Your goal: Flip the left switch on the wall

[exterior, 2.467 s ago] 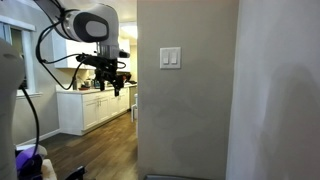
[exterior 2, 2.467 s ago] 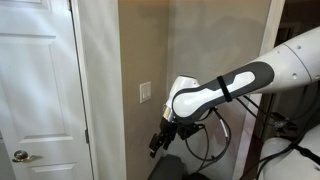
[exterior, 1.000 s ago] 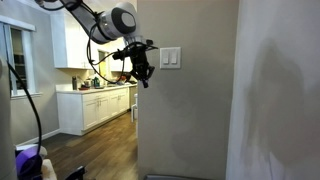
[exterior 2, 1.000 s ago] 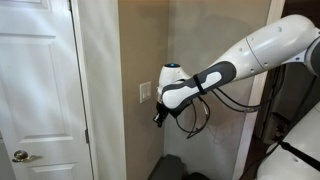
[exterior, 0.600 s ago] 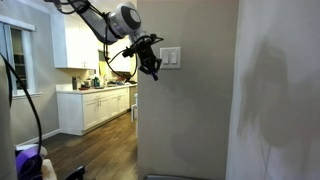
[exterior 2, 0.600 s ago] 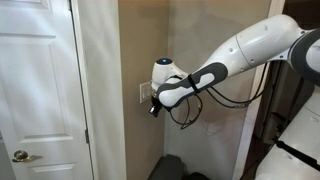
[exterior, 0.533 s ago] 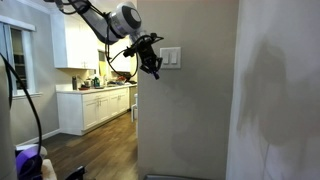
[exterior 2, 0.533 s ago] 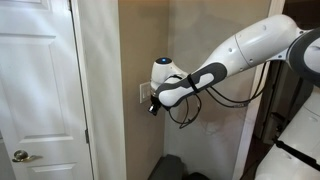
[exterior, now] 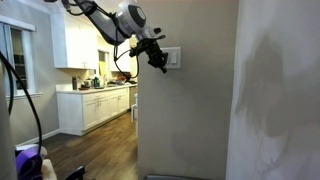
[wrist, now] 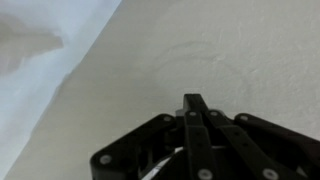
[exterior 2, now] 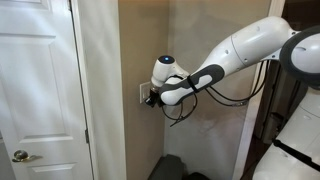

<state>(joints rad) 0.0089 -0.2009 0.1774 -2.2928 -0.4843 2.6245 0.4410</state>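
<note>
The beige-grey wall (exterior: 190, 115) carries a white switch plate (exterior: 175, 58), seen nearly edge-on in the other exterior view (exterior 2: 143, 93). My gripper (exterior: 163, 66) is shut, and its tip overlaps the plate's left side, covering the left switch there. From the side, the gripper (exterior 2: 148, 99) is right at the plate; I cannot tell whether it touches. In the wrist view the shut black fingers (wrist: 193, 105) point at bare wall (wrist: 200, 45), with no switch in sight.
A white door (exterior 2: 35, 90) stands beside the wall's edge. A kitchen with white cabinets (exterior: 85, 108) and a wooden floor (exterior: 90, 155) lies behind the arm. A lighter wall panel (exterior: 280, 90) adjoins the wall. Cables (exterior 2: 185, 115) hang from the arm.
The gripper has risen from below the plate and moved in against its left side over the last second. The jaws have closed from fully open.
</note>
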